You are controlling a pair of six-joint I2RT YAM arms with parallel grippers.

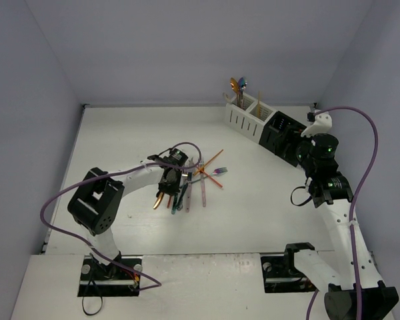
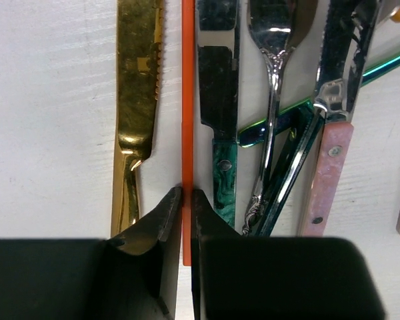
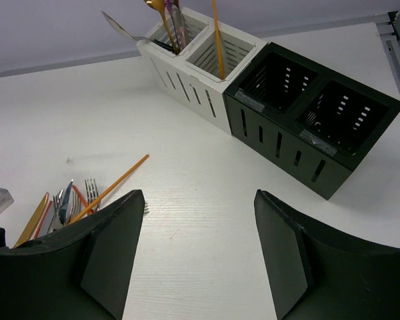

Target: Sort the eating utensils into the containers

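Utensils [image 1: 190, 183] lie piled mid-worktop [image 1: 120, 133]. The left wrist view shows the left pincer [image 2: 185, 203] clamped on an orange stick [image 2: 187, 100], gold knife [image 2: 139, 80] just beside. White caddy [image 3: 180, 83] holds spoons [image 3: 164, 23] and a second stick [image 3: 217, 33]; black caddy [image 3: 287, 143] adjoins. Right pincer [image 3: 200, 253] apart, near the caddies.

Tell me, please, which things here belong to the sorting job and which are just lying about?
Job: loose cutlery pile; orange stick pinched by the left end effector; white caddy with spoons in it; black caddy.
Just about: purple cables; base plates of the arms.
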